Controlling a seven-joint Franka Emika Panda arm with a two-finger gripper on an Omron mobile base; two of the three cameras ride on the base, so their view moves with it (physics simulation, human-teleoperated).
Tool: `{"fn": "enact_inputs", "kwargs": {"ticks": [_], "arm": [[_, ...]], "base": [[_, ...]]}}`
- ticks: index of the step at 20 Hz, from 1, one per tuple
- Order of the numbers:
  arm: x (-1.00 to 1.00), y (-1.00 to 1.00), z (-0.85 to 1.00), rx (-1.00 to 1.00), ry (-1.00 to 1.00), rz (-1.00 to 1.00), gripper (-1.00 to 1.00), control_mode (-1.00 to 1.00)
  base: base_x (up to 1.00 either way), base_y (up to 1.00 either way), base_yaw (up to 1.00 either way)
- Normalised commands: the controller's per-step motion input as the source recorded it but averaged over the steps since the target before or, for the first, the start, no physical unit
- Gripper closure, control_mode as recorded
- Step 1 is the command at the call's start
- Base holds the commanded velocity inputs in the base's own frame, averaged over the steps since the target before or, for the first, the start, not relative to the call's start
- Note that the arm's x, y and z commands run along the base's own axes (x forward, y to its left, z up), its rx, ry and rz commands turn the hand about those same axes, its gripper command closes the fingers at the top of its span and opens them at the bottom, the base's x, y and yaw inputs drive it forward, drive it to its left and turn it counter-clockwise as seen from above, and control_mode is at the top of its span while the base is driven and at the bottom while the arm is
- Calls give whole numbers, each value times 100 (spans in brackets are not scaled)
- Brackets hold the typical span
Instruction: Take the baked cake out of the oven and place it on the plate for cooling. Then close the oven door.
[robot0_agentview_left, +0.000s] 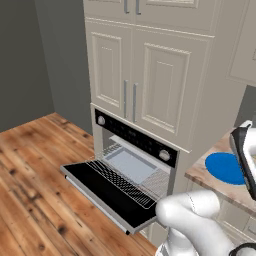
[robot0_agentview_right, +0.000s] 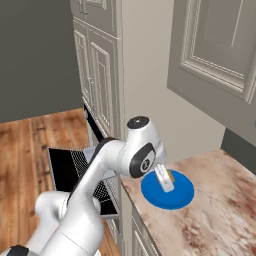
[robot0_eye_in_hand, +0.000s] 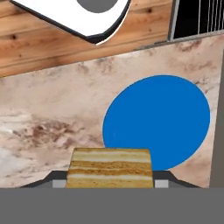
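1. The oven (robot0_agentview_left: 131, 150) stands left of the plate, below the cream cabinets (robot0_agentview_left: 145, 75); its oven door (robot0_agentview_left: 102, 192) lies fully dropped with the wire rack (robot0_agentview_left: 127, 175) drawn out over it, so the closing step is not yet done.
2. The marble counter (robot0_agentview_right: 210, 210) carries the plate and has broad bare room on the side away from the oven; its near edge runs just beside the plate.
3. The plate (robot0_eye_in_hand: 156, 122) is bare, so any spot well inside its rim will do.
4. The gripper (robot0_eye_in_hand: 109, 177) hangs over the plate's edge, its jaws clamped on the baked cake (robot0_eye_in_hand: 109, 168).
5. The cake is pinched between the fingers, above the plate's rim rather than its middle. My judgement: carry it further over the blue centre, lower it straight down, and release only when it rests flat.
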Motion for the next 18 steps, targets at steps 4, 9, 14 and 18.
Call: {"fn": "enact_inputs", "kwargs": {"ticks": [4, 9, 14, 18], "arm": [[46, -8, -36, 4, 0, 6, 100, -100], [39, -8, -43, 3, 0, 5, 100, -100], [27, -5, -45, 2, 0, 4, 100, -100], [13, -5, -34, 2, 0, 4, 100, -100]], "base": [[0, 0, 0], [0, 0, 0], [0, 0, 0], [0, 0, 0]]}}
